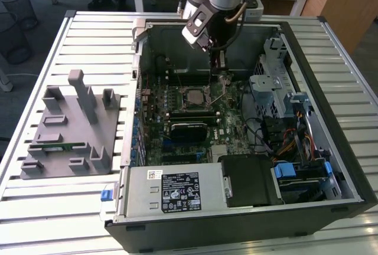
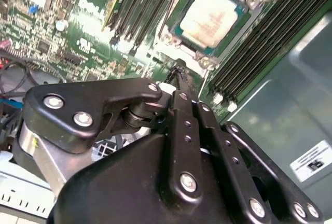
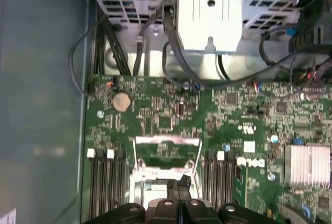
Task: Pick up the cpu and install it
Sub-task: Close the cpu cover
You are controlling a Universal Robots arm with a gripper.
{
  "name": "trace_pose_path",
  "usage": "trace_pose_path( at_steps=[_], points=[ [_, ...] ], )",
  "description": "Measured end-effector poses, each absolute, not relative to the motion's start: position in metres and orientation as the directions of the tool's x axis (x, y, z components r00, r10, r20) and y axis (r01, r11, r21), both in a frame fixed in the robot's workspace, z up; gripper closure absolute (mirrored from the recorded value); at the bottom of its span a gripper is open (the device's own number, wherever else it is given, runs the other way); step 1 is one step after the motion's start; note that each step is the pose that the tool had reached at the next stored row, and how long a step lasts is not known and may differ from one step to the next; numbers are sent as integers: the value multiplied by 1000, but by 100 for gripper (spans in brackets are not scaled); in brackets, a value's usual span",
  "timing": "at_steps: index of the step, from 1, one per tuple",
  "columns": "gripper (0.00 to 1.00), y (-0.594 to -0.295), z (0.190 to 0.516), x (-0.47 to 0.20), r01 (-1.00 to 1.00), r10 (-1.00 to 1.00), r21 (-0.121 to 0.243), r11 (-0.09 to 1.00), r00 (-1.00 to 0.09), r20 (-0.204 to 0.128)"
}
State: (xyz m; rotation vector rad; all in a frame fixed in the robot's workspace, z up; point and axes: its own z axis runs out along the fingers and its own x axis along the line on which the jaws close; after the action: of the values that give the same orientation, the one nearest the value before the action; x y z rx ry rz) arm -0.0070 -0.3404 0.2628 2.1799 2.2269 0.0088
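Already seated cpu [image 2: 210, 16], gripper [image 2: 179, 74] closed just beside it

I see an open PC case [image 1: 348, 166] lying on a slatted metal table [image 1: 71, 213]. On the exterior view's left, apart from the case, is a grey plastic fixture [image 1: 65, 131] w/ a green memory stick [image 1: 62, 146] in one slot. At the case's near end is a power supply [image 1: 171, 190], w/ a blue latch [image 1: 106, 195] just beside it. The green mobo [image 3: 155, 110] carries a coin battery [image 3: 121, 101], black memory slots [image 3: 106, 182] and a finned silver heatsink [image 3: 308, 165]. Black cables [image 3: 171, 42] run to the metal drive cage [image 3: 210, 11].
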Motion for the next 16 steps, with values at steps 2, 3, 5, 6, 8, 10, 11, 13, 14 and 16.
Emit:
trace_pose_path(
  at_steps=[2, 3, 5, 6, 8, 10, 11, 13, 14, 16],
  points=[
    [89, -340, 263, -3, 1000, 1000, 22, 21, -21, -14],
    [89, -340, 263, -1, 1000, 1000, 22, 21, -21, -14],
    [89, -340, 263, 1, 1000, 1000, 22, 22, -21, -14],
    [89, -340, 263, 2, 1000, 1000, 22, 22, -21, -14],
    [89, -339, 262, 2, 1000, 1000, 22, 21, -21, -14],
    [89, -339, 262, 5, 1000, 1000, 22, 22, -21, -14],
    [89, -339, 262, 7, 1000, 1000, 22, 22, -21, -14],
    [89, -338, 262, 11, 1000, 1000, 22, 21, -21, -14],
    [89, -338, 261, 13, 1000, 1000, 22, 21, -21, -14],
    [89, -336, 261, 17, 1000, 1000, 22, 22, -21, -14]
  ],
)
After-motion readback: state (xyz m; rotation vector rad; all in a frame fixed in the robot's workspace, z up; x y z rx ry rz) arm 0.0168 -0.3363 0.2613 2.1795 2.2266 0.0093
